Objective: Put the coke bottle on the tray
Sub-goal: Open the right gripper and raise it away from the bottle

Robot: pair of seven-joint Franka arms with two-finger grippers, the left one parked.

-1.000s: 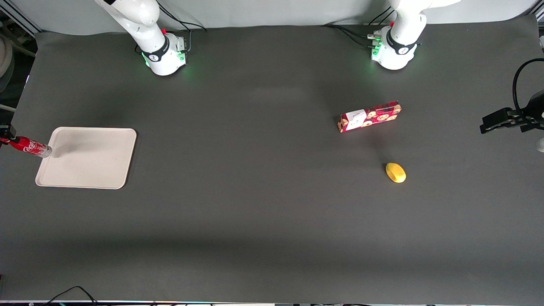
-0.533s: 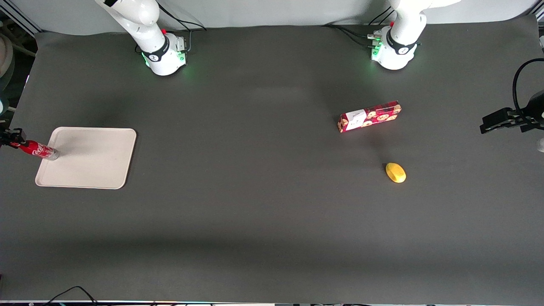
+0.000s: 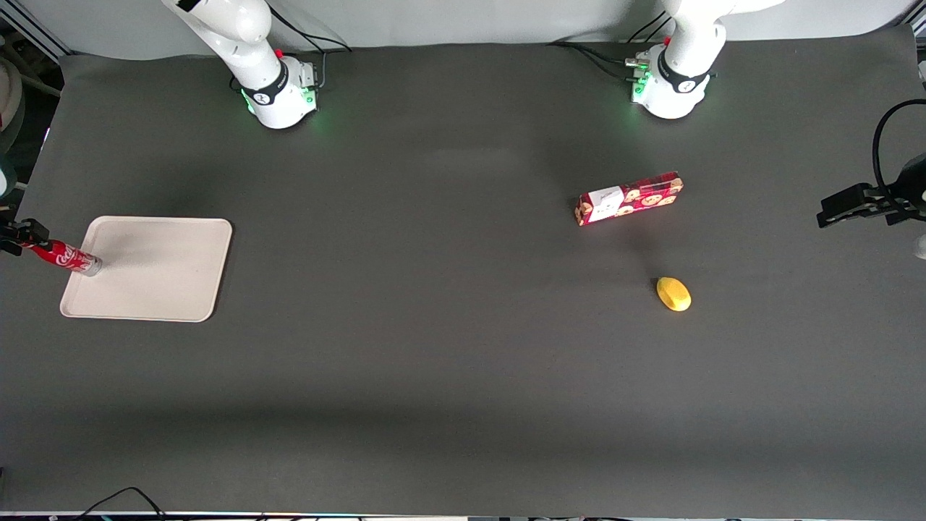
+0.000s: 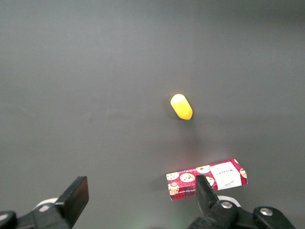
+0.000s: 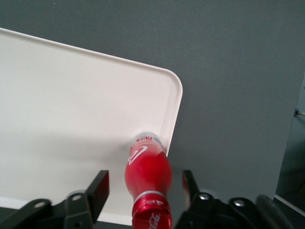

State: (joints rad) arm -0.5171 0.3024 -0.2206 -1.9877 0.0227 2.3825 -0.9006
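You see the bottle [image 5: 147, 171] standing on the tray [image 5: 71, 119] at its edge, between the end effector [image 5: 143, 188] fingers [image 5: 98, 188], which stand apart from it at the working arm's end of the desk [image 3: 434, 362].

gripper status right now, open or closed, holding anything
Gripper: open, fingers apart on either side of the coke bottle and not touching it; the bottle's base stands on the tray just inside its rim.

cookie box [image 3: 629, 198] lying flat on the table [image 3: 448, 347], toward the parked arm's end; yellow lemon-like thing [image 3: 673, 294] near it, nearer the front camera, not touching; black cable [image 3: 119, 498] at the table's front edge
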